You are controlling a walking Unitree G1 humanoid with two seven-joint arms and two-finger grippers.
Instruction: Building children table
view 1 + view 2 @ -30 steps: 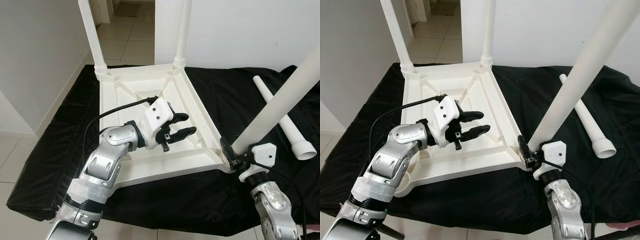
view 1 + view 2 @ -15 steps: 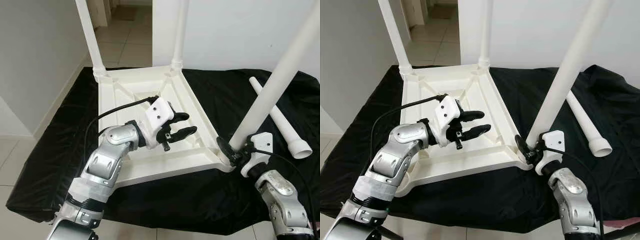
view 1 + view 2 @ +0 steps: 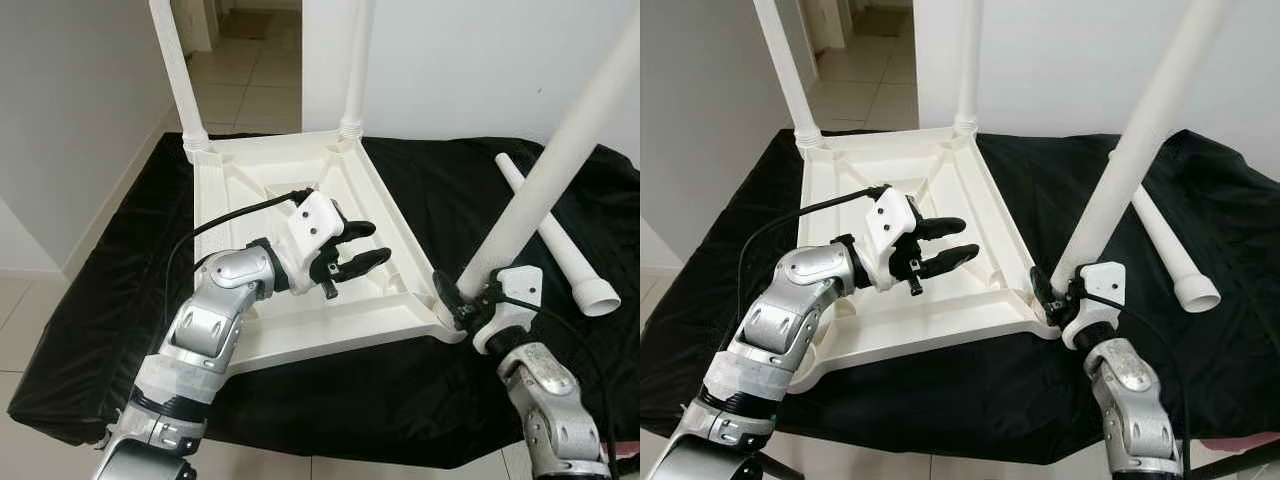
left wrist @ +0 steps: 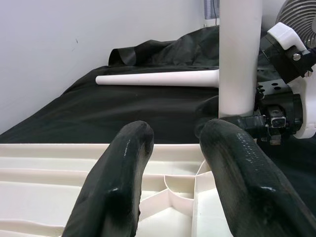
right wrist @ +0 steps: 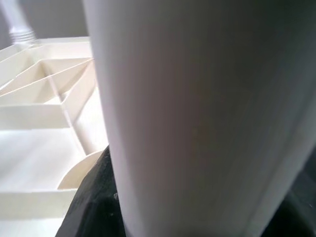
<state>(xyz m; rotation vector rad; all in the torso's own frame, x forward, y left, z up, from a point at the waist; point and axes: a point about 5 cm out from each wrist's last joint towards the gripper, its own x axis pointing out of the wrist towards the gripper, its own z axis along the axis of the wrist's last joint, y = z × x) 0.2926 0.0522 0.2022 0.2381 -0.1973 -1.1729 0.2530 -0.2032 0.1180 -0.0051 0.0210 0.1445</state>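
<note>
An upside-down white plastic tabletop (image 3: 235, 190) lies on a black-draped surface, with two white legs (image 3: 172, 60) standing in its far corners. My right gripper (image 3: 452, 298) is shut on a third white leg (image 3: 555, 165), which leans up to the right from the near right corner socket (image 3: 432, 318). My left gripper (image 3: 360, 245) hovers open over the tabletop's underside, holding nothing. A fourth loose leg (image 3: 560, 245) lies on the cloth at the right. In the left wrist view the held leg (image 4: 240, 54) rises just beyond my black fingers (image 4: 118, 182).
The black cloth (image 3: 130, 300) hangs over the surface's edges. A white wall (image 3: 480, 60) stands behind, and a tiled floor (image 3: 255, 90) runs off at the far left. A fan grille (image 4: 298, 12) sits at the edge of the left wrist view.
The leg held in my right gripper has tilted more upright, its base closer to the corner socket. The left gripper has barely moved. The camera shifted slightly.
</note>
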